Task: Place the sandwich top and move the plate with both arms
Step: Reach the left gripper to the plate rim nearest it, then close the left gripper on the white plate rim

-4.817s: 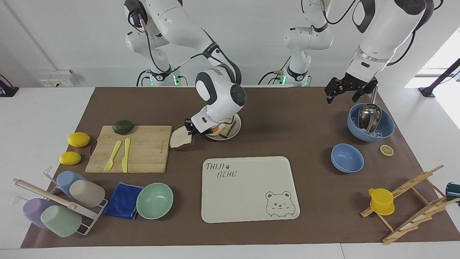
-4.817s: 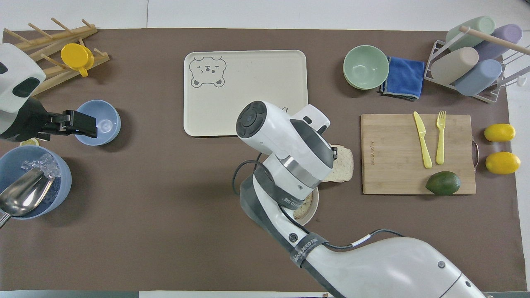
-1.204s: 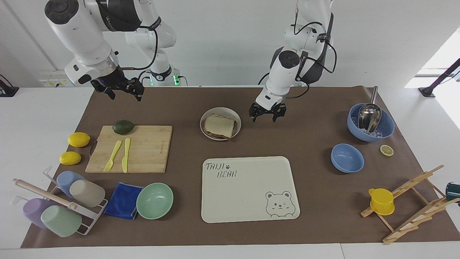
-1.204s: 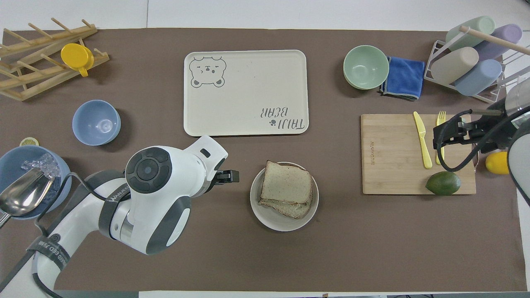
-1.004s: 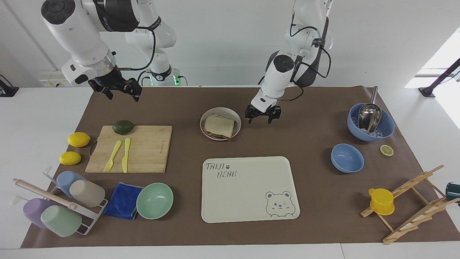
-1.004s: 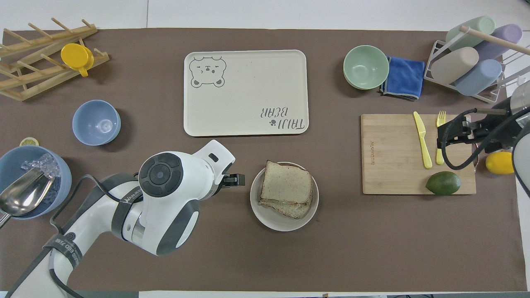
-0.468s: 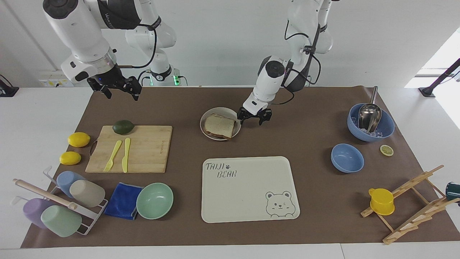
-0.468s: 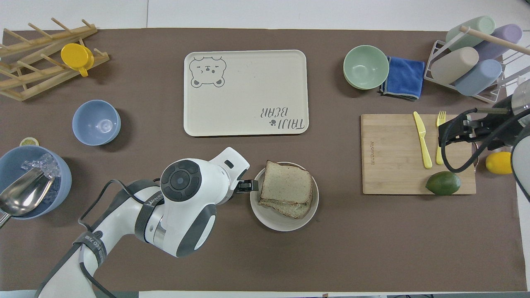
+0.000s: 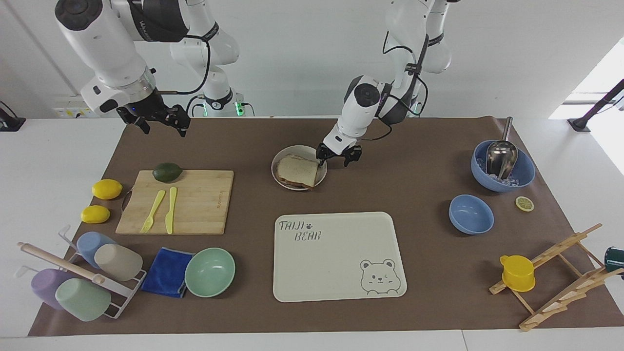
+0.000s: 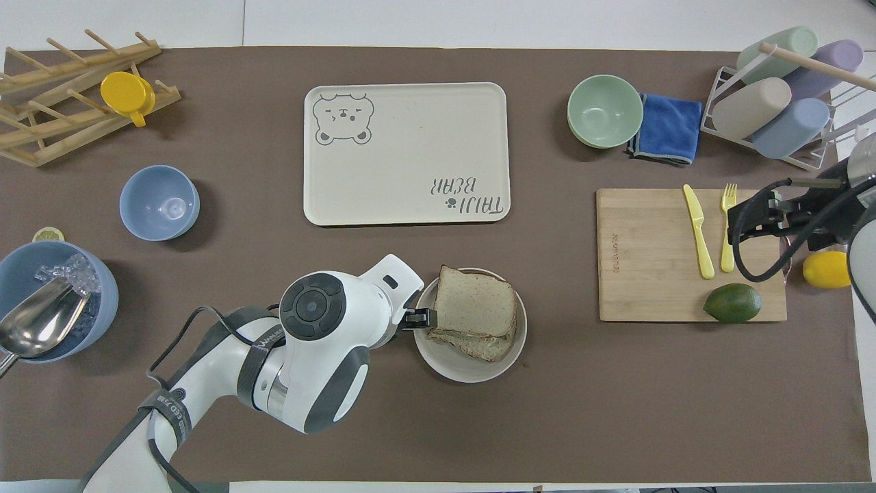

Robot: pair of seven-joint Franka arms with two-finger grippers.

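Sandwich top (image 9: 297, 169): squarish slice of speckled light-brown bread, darker crust, lying flat on a lower slice on the plate; the overhead view shows that lower slice poking out at the edge nearer the robots.
Plate (image 9: 294, 185): small, round, shallow, cream, smooth; it sits on the brown mat nearer the robots than the tray, between the cutting board and the left arm's end.
Left gripper (image 9: 339, 159): low at the plate's rim on the side toward the left arm's end; black fingers spread apart, one fingertip over the rim, the other outside it; nothing held; the overhead view hides most of it under the white wrist, only a black tip showing at the rim.
Right gripper (image 9: 161, 120): up in the air over the mat's edge at the right arm's end, waiting; fingers spread wide, empty; the overhead view puts it over the board's end by the fork.
Tray (image 9: 336, 287): rectangular, cream, rounded corners, bear print and lettering.
Cutting board (image 9: 204, 204): pale wood with grain; yellow plastic knife and fork lie on it, a dark green avocado at its edge nearer the robots.
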